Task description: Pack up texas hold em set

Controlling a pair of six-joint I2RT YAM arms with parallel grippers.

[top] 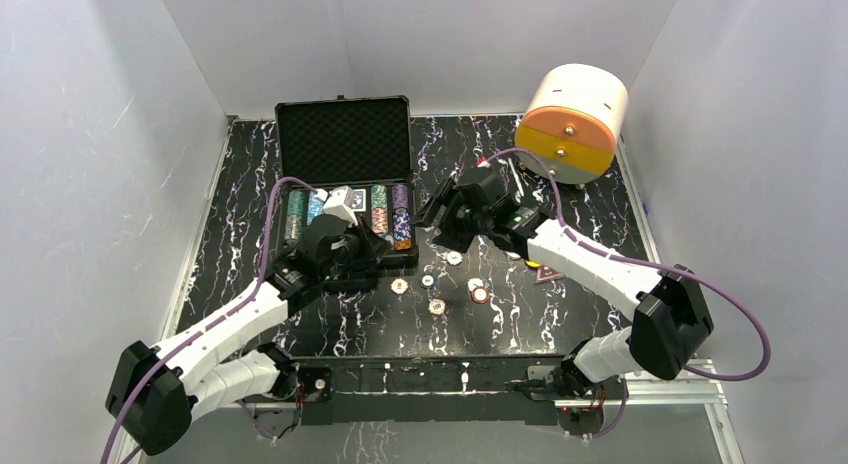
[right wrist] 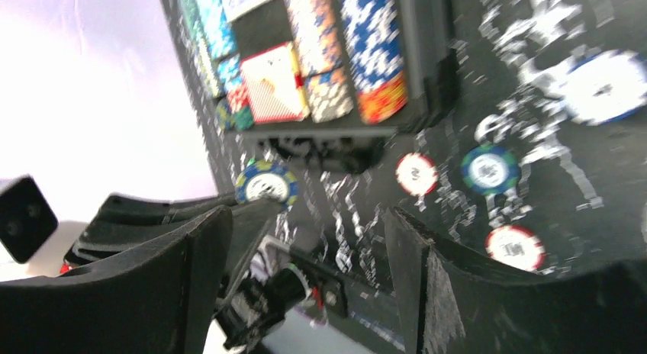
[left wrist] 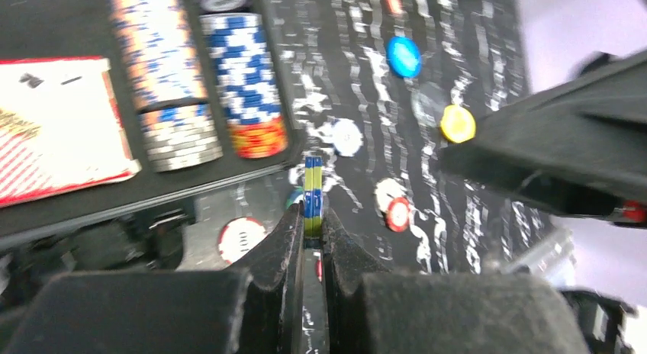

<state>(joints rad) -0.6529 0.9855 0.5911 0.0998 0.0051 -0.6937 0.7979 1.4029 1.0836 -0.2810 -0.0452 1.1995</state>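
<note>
- Poker chip [left wrist: 313, 188] with a blue, yellow and green striped rim stands on edge, pinched between the tips of my left pincer [left wrist: 313, 217]. The pincer is closed tight on it, and only the chip's upper part shows above the fingers.
- Just beyond the tips, to the left, is the near wall of the black case [left wrist: 91, 217]. It sits open with its lid raised at the back left of the table [top: 330, 329].
- Inside the case, rows of chips [left wrist: 244, 79] lie on edge side by side, with a red-backed card deck [left wrist: 53, 125] between them.
- To do this step well, I judge I should carry the chip over the near wall and turn it to face the same way as a row. Then I lower it against the end of a row that has room, and only then let go.
- The risk, as I see it, is knocking a row loose or clipping the wall.
- Loose chips [left wrist: 397, 214] lie scattered on the table to the right of the case.
- My right pincer [right wrist: 309, 217] hangs over them, jaws wide apart and holding nothing. I should steer clear of it.
</note>
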